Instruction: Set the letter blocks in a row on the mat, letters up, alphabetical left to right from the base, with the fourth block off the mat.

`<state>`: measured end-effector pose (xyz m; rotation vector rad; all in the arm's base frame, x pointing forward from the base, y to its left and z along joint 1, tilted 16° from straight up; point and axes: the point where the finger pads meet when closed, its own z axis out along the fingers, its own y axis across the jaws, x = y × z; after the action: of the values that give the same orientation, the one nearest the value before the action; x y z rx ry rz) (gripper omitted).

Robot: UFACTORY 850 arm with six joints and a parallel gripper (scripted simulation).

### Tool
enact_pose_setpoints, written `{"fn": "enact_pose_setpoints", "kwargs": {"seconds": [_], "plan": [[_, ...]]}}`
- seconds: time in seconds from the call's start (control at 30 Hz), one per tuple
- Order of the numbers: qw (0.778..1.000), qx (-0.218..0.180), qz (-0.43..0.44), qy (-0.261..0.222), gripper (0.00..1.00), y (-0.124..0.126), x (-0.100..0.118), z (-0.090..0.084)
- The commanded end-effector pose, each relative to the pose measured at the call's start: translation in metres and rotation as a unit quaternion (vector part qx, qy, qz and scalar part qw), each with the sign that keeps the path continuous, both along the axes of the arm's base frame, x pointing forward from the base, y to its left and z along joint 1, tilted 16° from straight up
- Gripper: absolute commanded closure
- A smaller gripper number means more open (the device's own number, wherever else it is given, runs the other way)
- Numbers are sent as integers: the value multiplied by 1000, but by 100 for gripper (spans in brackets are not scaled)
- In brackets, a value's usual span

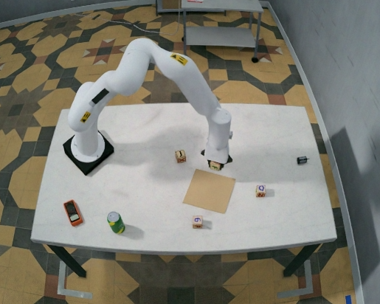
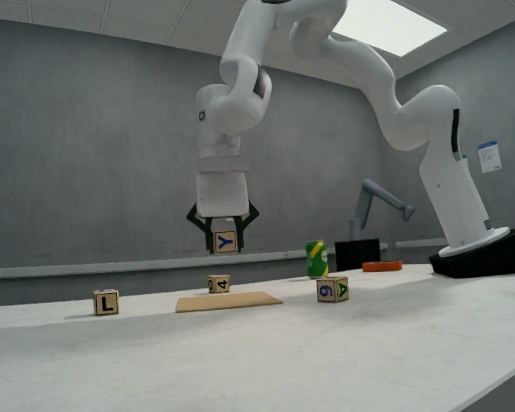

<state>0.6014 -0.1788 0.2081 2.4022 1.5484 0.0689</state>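
Note:
My gripper is shut on a wooden block whose side shows a blue Y. It holds the block in the air just off the tan mat's back edge. A block with a dark letter on top stands left of the mat; its sides show 9 and A. A block with Q on top and L on its side stands right of the mat. A block with 9 on top stands in front of the mat.
A green can and an orange device sit at the table's front left. A small dark object lies at the right. The arm's base is at the left.

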Motion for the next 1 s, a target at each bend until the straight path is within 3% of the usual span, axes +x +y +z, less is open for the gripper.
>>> {"fn": "enact_pose_setpoints", "kwargs": {"seconds": [0.0,0.63,0.97], "plan": [[1000,0,0,-1,56,-2,2,-7],[1000,0,0,-1,56,-17,16,-77],[1000,0,0,-1,56,-19,18,-89]]}}
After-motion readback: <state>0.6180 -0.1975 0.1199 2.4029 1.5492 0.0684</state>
